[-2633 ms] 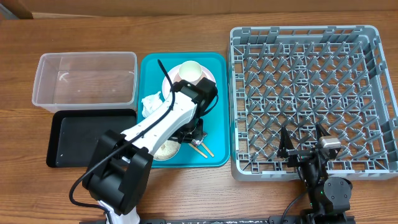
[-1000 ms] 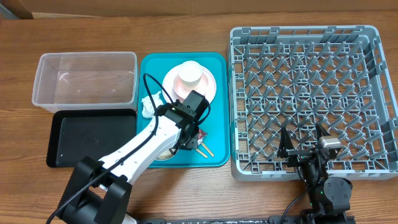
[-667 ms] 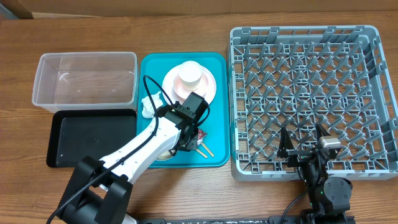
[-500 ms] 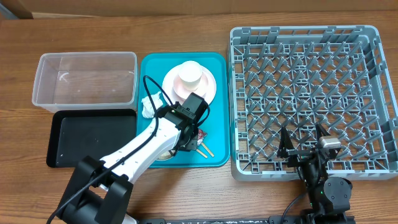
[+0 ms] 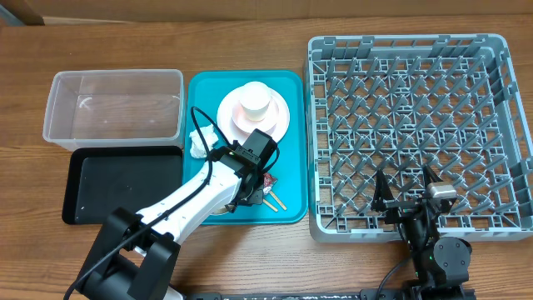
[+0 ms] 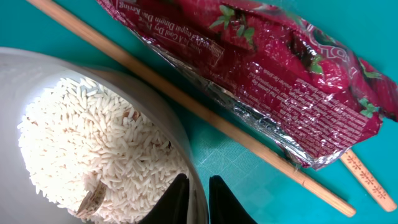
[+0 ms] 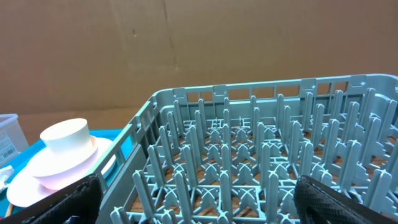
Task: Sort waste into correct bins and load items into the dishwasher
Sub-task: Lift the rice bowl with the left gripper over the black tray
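Note:
My left gripper [image 6: 198,188] is slightly open at the rim of a white bowl [image 6: 74,65] full of loose rice [image 6: 87,143], one finger inside and one outside. The bowl sits at the front of the teal tray [image 5: 290,83], mostly hidden under the left arm in the overhead view. Next to the bowl lie a wooden chopstick [image 6: 186,102] and the red wrapper [image 6: 280,62]. The crumpled napkin [image 5: 198,142] lies at the tray's left edge. A white cup [image 5: 254,102] stands on the plate [image 5: 275,125]. My right gripper [image 7: 199,194] is open at the front edge of the grey rack [image 5: 416,125].
The clear tub [image 5: 112,104] and the black tray [image 5: 117,183] stand left of the teal tray. The left arm reaches diagonally from the front left across the black tray's corner. The rack holds only its upright pegs.
The left gripper has opened a little at the bowl's rim and shifted slightly toward the front. The right arm has not moved.

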Action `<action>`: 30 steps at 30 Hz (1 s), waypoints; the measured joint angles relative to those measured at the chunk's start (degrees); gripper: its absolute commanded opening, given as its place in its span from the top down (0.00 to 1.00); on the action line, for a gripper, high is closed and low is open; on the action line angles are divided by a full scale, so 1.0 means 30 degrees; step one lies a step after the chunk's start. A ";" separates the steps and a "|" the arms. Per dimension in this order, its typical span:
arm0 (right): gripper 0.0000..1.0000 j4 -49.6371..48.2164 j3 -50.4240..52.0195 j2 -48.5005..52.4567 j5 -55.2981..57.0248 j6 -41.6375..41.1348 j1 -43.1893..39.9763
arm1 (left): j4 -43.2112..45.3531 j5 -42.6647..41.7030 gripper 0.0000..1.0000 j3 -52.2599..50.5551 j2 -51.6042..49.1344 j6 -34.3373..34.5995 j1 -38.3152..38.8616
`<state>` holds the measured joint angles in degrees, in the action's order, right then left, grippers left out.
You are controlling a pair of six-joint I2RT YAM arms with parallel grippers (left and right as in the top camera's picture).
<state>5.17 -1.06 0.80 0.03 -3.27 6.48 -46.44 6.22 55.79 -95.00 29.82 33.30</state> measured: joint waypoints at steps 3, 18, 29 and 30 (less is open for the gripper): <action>0.00 -0.0007 0.0000 0.0000 0.0000 0.0007 0.0000 | 0.0000 0.0000 0.86 0.0000 0.0000 0.0000 0.0000; 0.00 -0.0007 0.0000 0.0000 0.0000 0.0007 0.0000 | -0.0007 0.0117 0.96 0.0000 0.0000 0.0007 0.0000; 0.00 0.0000 0.0000 0.0000 0.0000 0.0007 0.0000 | -0.0670 0.0168 0.96 0.0117 0.0007 0.0007 0.0000; 0.00 -0.0007 0.0000 0.0000 0.0007 0.0007 -0.0007 | -0.1013 0.0160 0.96 0.0240 0.0007 0.0007 0.0000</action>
<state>5.15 -1.06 0.80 0.05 -3.25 6.46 -49.47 6.70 56.51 -94.98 29.85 33.30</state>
